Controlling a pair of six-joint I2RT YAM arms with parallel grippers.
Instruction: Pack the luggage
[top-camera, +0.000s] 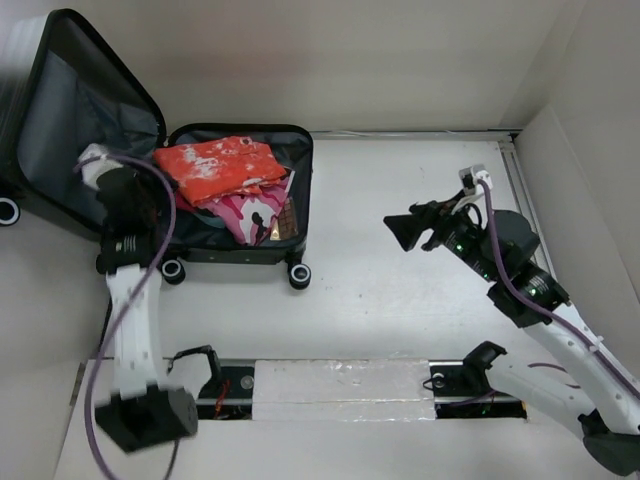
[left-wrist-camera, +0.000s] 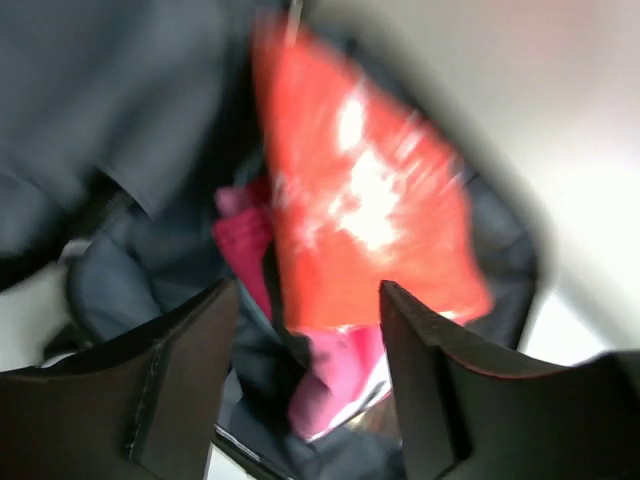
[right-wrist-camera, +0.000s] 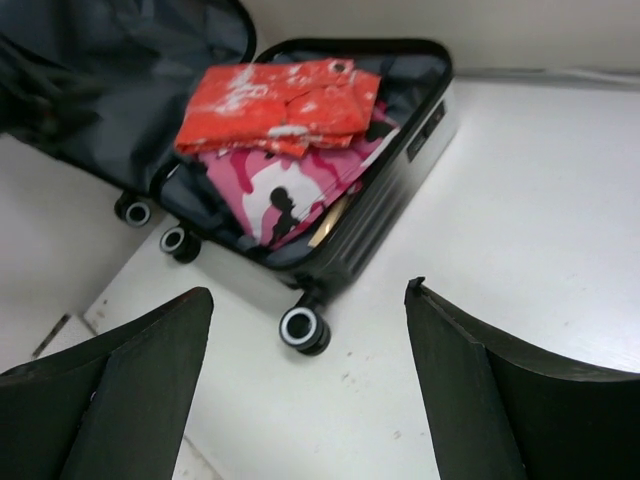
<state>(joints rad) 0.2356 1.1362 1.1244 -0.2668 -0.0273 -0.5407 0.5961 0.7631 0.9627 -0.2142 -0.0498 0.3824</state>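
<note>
Lying open at the table's (top-camera: 400, 320) ten o'clock, the luggage (top-camera: 90, 100) has its lid tilted up toward nine; an orange garment (top-camera: 215, 165) tops a pink camouflage one (top-camera: 250, 210) in the base; the left gripper (left-wrist-camera: 305, 290) hangs at the base's nine o'clock edge — fingers apart, holding nothing; the right gripper (right-wrist-camera: 308, 290), at three o'clock, gapes wide — empty, facing nine.

Grey-lined luggage (right-wrist-camera: 380, 215) with black wheels (right-wrist-camera: 303, 328); orange-red cloth (right-wrist-camera: 280, 105) with white blotches; pink cloth (right-wrist-camera: 290, 185) with white-and-black camouflage.
</note>
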